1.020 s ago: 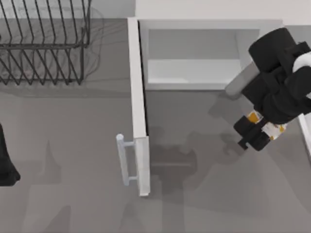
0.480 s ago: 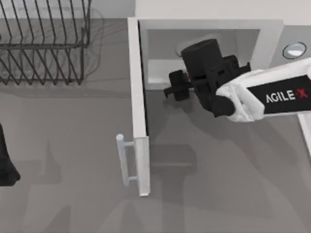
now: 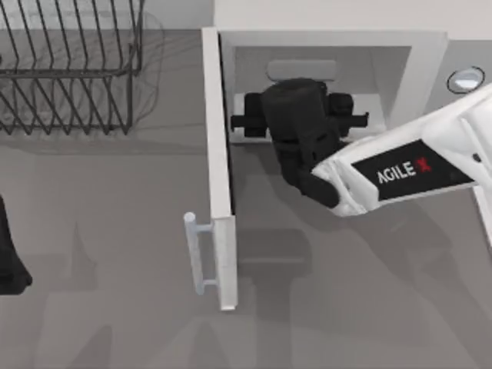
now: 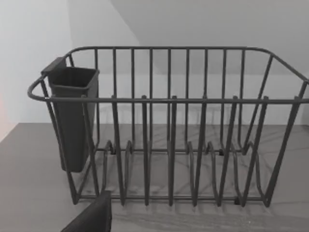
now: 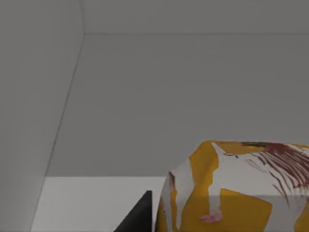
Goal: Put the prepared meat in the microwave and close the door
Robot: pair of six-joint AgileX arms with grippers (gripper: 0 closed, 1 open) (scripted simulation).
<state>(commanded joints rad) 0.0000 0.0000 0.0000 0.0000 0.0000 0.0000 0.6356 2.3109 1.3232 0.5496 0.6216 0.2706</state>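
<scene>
The right gripper [image 3: 296,115] has moved from the table into the microwave [image 3: 330,38], carrying the meat [image 5: 236,188]; its jaws look clamped on it. The door [image 3: 217,169] stands open, so release comes next. The left arm is parked by the rack [image 4: 169,125].

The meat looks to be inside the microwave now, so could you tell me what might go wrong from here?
1. The right gripper is at the microwave mouth; a careless retreat could clip the cavity walls.
2. The meat sits close to the wrist camera; if it is let go above the floor, it could roll.
3. The door stands fully open; swinging it shut before the arm is out would hit the arm.
</scene>
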